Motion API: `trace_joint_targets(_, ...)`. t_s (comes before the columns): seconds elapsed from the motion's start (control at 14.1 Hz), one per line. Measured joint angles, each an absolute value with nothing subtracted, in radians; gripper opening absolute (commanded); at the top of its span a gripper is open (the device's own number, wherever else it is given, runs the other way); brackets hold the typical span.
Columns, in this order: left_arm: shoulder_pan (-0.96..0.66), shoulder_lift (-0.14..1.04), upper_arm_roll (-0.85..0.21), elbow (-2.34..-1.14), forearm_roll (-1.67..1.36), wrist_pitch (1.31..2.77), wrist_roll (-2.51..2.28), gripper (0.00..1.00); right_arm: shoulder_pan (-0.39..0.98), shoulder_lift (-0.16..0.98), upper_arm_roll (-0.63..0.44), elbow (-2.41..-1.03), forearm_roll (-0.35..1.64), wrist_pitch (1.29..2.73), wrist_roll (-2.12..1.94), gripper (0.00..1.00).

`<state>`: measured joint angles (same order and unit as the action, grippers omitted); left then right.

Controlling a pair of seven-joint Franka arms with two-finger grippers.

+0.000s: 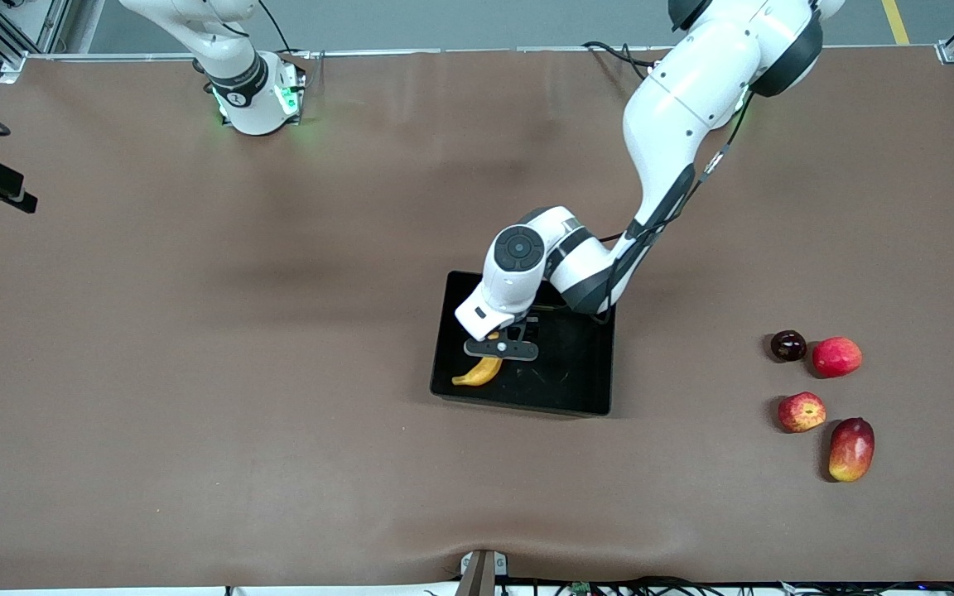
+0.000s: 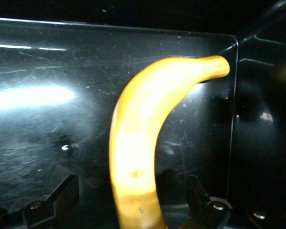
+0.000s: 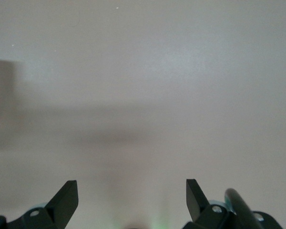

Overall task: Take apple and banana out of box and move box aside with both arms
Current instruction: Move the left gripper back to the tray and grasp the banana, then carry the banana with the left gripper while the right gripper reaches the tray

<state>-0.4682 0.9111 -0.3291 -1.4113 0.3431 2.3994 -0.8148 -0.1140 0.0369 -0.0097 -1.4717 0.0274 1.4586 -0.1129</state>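
The yellow banana [image 1: 481, 371] lies in the black box [image 1: 576, 389], in the part toward the right arm's end. My left gripper [image 1: 500, 348] is low over the box and open, with its fingers apart on either side of the banana's thick end. In the left wrist view the banana [image 2: 138, 143] fills the middle over the glossy box floor [image 2: 47, 133], between the left gripper's [image 2: 131, 188] spread fingers. The streaked apple [image 1: 802, 411] sits on the table toward the left arm's end. My right gripper [image 3: 132, 188] is open and empty over bare table; it waits, at the left edge of the front view.
A dark purple round fruit [image 1: 788, 345] and a plain red fruit [image 1: 836, 357] lie just farther from the front camera than the apple. An oblong red-yellow mango [image 1: 851, 448] lies nearer to it. The brown mat [image 1: 195, 372] covers the table.
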Motion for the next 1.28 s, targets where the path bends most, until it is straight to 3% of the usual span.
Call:
trace_joint_targets(0.07,-0.475,0.918,-0.324,-1.407,0.343,2.404,-0.813,0.78,-0.115,0.051,-0.011,-1.472,0.021,1.498,-0.113,1.0)
trace_joint_targets(0.14,-0.479,0.922,-0.321,-1.404,0.343,2.406,-0.813,0.42,-0.116,0.066,-0.012,-1.472,0.018,1.534,-0.113,1.0)
trace_joint_targets(0.21,-0.481,0.924,-0.319,-1.403,0.343,2.407,-0.813,0.13,-0.117,0.08,-0.013,-1.472,0.017,1.552,-0.113,1.0)
trace_joint_targets(0.28,-0.481,0.924,-0.319,-1.401,0.343,2.409,-0.813,0.0,-0.117,0.089,-0.013,-1.471,0.017,1.558,-0.113,1.0)
trace_joint_targets(0.78,-0.478,0.905,-0.317,-1.366,0.343,2.422,-0.853,0.0,-0.177,0.136,-0.016,-1.472,0.026,1.561,-0.114,1.0)
trace_joint_targets(1.28,-0.451,0.706,-0.311,-1.347,0.343,2.194,-0.868,0.0,-0.175,0.17,-0.009,-1.473,0.07,1.605,-0.114,1.0)
